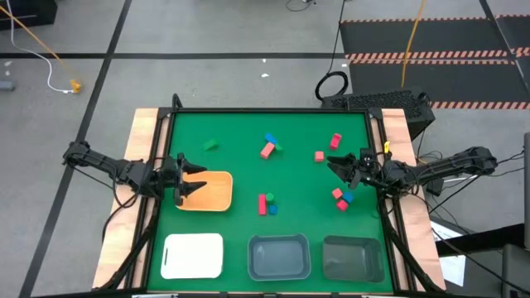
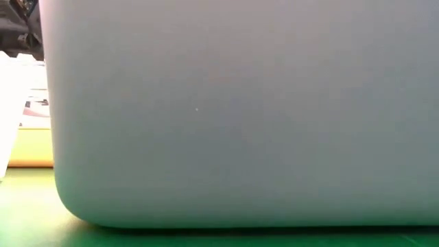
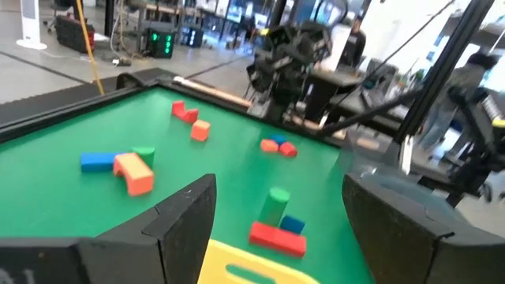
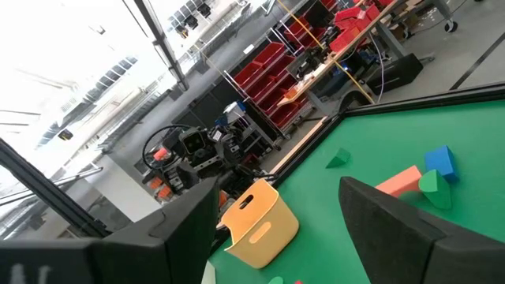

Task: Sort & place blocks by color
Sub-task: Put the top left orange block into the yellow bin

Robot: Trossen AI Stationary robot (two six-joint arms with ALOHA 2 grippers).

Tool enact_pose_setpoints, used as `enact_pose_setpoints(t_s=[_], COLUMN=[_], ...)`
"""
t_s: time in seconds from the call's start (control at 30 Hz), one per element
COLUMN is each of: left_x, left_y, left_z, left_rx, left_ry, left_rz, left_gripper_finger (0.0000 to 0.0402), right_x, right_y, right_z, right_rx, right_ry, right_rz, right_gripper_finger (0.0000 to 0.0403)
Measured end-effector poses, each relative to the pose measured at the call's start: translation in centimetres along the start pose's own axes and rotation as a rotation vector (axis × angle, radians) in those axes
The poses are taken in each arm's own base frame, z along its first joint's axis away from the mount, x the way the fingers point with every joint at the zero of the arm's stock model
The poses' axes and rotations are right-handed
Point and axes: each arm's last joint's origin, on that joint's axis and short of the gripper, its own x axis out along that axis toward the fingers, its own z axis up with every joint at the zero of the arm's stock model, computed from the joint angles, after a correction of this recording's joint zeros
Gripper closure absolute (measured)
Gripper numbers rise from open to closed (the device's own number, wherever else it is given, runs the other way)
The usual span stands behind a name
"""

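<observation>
1. The left claw hangs over the orange tray, fingers apart and empty; nothing lies in the tray beneath it.
2. Some blocks, a red bar with green and blue bits, sit ahead of it past the tray: reach there.
3. The right claw, fingers apart and empty, has pink blocks just beside it; descend squarely over one.

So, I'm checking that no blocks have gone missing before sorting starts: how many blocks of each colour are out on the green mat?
Red or pink blocks: 6
Blue blocks: 3
Green blocks: 3
Total: 12 blocks, all on the mat, none in a tray as far as the high view shows.
</observation>
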Motion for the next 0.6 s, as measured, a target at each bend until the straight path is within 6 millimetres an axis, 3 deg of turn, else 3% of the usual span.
enact_pose_setpoints(t_s=[0.4, 0.6], left_x=[-0.1, -0.3], left_y=[-0.4, -0.5], left_z=[1.2, 2.7], left_rx=[-0.034, -0.027], left_ry=[-0.111, -0.268], left_rz=[-0.062, -0.029], left_gripper_finger=[0.0124, 0.0119], right_x=[0.0, 0.0], right_y=[0.0, 0.0], right_z=[0.0, 0.0], right_rx=[0.001, 0.001], right_ry=[0.0, 0.0], right_rz=[0.0, 0.0], right_gripper_finger=[0.0149, 0.0149])
